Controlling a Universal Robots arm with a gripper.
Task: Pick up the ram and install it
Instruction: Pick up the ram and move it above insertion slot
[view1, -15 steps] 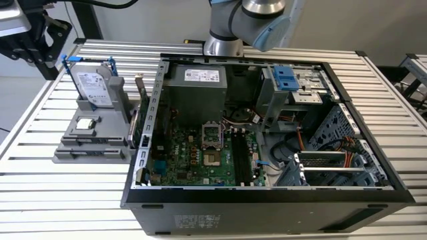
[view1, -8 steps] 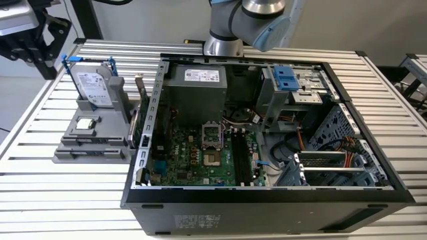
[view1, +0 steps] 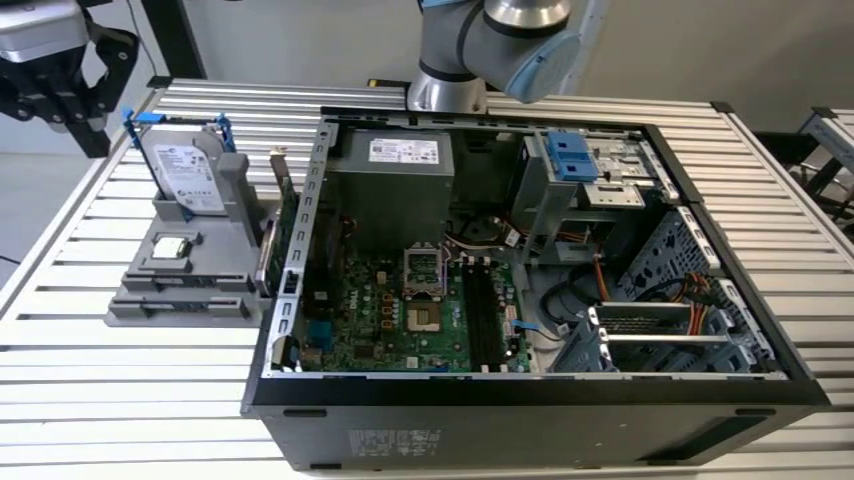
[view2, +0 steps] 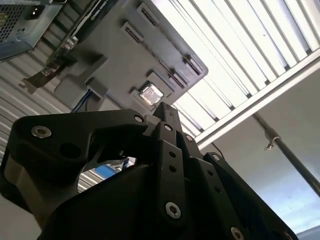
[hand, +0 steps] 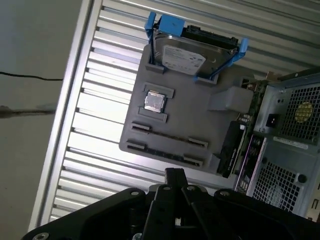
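gripper (hand: 173, 175): up in the air over the table's back corner on the exterior view's left, fingers pressed together, nothing pinched, touching nothing

table (view1: 80, 340): slatted metal top, everything sits on it

hard drive (view1: 187, 172): silver label, blue rails, standing upright at the back of the holder

holder (view1: 147, 312): grey stepped block near the table's edge on the exterior view's left, just beside the case

CPU chip (view1: 170, 248): small shiny square lying flat in a pocket mid-holder

ram (hand: 169, 136): looks like the thin dark strip sitting on edge in a long clipped slot on the holder's front steps, just past the chip from the drive. A second slot runs alongside it, can't tell what's in that one

green card (view1: 279, 200): the taller one with the gold tab, upright between holder and case

PC case (view1: 534, 430): black, lying open side up, across the table's middle and right

motherboard (view1: 387, 310): green, flat on the case floor

memory slots (view1: 483, 320): black, along the motherboard's right side, can't tell if any are filled

arm (view1: 501, 40): base at the table's back edge, behind the case
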